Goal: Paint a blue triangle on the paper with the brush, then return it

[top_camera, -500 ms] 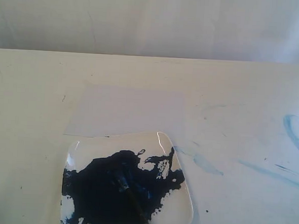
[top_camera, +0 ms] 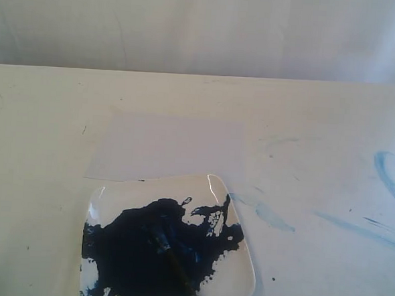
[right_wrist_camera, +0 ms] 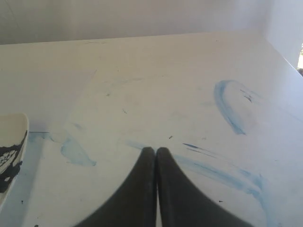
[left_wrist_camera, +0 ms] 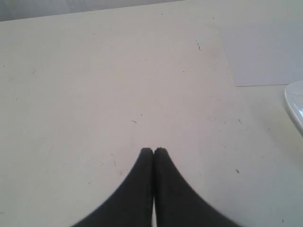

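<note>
The pale lavender paper point(top_camera: 167, 148) lies flat on the table, just beyond the plate, and it is blank; no blue triangle shows on it. The black-handled brush point(top_camera: 177, 264) rests on the white square plate point(top_camera: 239, 285), bristles in the dark-blue paint puddle point(top_camera: 141, 248). Neither gripper appears in the exterior view. My left gripper point(left_wrist_camera: 153, 150) is shut and empty over bare table, with the paper's corner point(left_wrist_camera: 265, 54) and the plate's rim point(left_wrist_camera: 294, 101) off to one side. My right gripper point(right_wrist_camera: 155, 150) is shut and empty above smeared table, the plate's edge point(right_wrist_camera: 16, 137) at the frame's border.
Pale light-blue smears point(top_camera: 274, 218) mark the table right of the plate, with a larger curved smear point(top_camera: 390, 174) at the far right. The same smears point(right_wrist_camera: 227, 106) lie ahead of the right gripper. A white wall stands behind the table.
</note>
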`<state>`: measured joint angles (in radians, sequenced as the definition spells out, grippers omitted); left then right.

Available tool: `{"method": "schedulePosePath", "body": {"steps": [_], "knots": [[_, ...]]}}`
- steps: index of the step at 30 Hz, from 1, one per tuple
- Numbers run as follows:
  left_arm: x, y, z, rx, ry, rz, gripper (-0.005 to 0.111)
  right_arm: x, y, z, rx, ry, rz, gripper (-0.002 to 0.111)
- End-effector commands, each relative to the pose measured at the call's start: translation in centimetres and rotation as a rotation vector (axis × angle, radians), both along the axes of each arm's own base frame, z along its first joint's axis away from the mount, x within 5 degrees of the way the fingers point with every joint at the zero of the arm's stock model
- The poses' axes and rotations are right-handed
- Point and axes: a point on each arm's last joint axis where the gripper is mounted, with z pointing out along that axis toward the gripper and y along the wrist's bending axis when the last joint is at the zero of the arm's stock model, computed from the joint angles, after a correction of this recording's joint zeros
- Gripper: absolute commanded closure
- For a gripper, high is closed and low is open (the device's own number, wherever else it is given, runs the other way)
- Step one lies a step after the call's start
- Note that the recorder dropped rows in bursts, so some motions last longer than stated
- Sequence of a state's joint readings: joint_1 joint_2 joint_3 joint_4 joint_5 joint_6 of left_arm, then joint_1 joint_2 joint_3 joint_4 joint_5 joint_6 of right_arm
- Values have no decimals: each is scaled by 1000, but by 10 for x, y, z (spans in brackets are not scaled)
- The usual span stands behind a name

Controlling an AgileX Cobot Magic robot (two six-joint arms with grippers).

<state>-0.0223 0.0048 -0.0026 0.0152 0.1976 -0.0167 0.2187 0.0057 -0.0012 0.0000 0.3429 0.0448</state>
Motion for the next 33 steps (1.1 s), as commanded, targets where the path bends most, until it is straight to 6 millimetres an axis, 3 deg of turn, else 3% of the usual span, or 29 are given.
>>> {"method": "schedulePosePath", "body": {"steps": [1, 5, 9, 15, 16, 18, 20, 21, 23, 27, 30, 33], "knots": [[0, 0, 0, -11, -5, -2, 107, 0, 0, 0, 5, -4, 0, 108], [0, 0, 0, -11, -5, -2, 107, 1, 0, 4, 16, -53, 0, 108], [0, 0, 0, -11, -5, -2, 107, 2, 0, 36, 97, -396, 1, 108], [0, 0, 0, -11, -5, -2, 107, -3, -1, 55, 147, -601, 2, 108], [0, 0, 0, -11, -5, -2, 107, -4, -1, 57, 215, -615, 3, 108], [0, 0, 0, -11, -5, -2, 107, -5, -2, 60, 533, -571, 27, 108], [0, 0, 0, -11, -5, -2, 107, -3, 0, 55, 860, -414, 52, 108], [0, 0, 0, -11, -5, -2, 107, -2, 3, 50, 925, -317, 54, 108], [0, 0, 0, -11, -5, -2, 107, -2, 9, 43, 861, -235, 93, 108], [0, 0, 0, -11, -5, -2, 107, -14, 31, 41, 706, -119, 359, 108], [0, 0, 0, -11, -5, -2, 107, -14, 41, 53, 614, -68, 464, 108], [0, 0, 0, -11, -5, -2, 107, 1, 46, 74, 446, -33, 462, 108]]}}
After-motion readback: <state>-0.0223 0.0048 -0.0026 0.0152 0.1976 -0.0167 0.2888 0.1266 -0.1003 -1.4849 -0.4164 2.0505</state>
